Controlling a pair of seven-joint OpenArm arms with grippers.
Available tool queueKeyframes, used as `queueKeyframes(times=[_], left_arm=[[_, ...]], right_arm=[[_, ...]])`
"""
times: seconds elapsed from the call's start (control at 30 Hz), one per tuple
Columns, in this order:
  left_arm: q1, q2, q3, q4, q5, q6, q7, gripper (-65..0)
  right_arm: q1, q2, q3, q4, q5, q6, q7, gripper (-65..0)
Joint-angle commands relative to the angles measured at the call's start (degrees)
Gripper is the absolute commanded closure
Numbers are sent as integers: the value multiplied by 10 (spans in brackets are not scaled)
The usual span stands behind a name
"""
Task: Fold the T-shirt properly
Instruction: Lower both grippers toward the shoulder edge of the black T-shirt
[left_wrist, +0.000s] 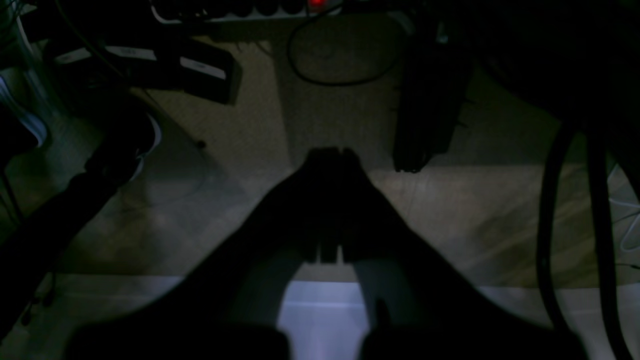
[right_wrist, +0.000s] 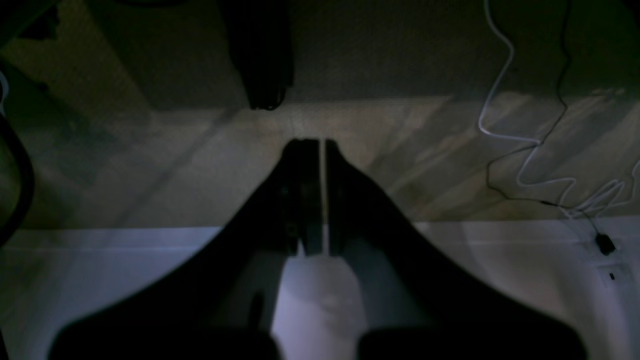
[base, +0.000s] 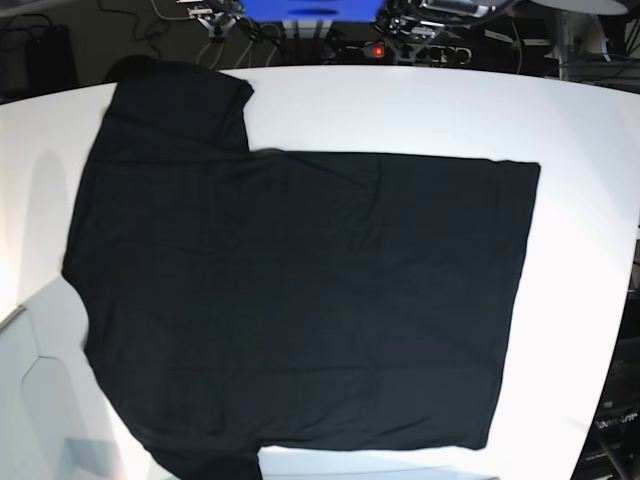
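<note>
A: Black jaws on both arms. Left gripper (left_wrist: 331, 152) pressed shut, right gripper (right_wrist: 321, 145) nearly shut with a sliver of gap, neither holding anything, both hanging past the table edge (right_wrist: 125, 235) over the floor.

B: T-shirt (base: 300, 300)?

A: Spread flat on the white table (base: 580, 130), plain side up, unfolded. Judged: pre-fold. Next needs jaws opened, then an edge pinched.

B: Views?

A: Only the base view shows the shirt; the wrist views show the jaws and the floor below.

Ahead of the left gripper's (left_wrist: 332, 152) closed fingertips lies open floor, flanked by a black cable loop (left_wrist: 340, 60) beyond and a dark post (left_wrist: 425, 115) to one side. White cords (right_wrist: 520, 140) trail beside the right gripper (right_wrist: 322, 145).
</note>
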Motion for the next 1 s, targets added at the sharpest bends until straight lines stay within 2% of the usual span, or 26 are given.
queueKeyframes(times=[0.0,0.17,0.97], left_arm=[[3,-1,-1,-1,2,1,1,-5],[3,-1,-1,-1,2,1,1,-5],[18,-2,-1,-1,2,1,-4,-1]], right_arm=[[-4,0,-1,1,3,11,-3,0],[-9,0,1,37,3,10,-5,0],[-14,0,-1,37,4,10,-4,0]])
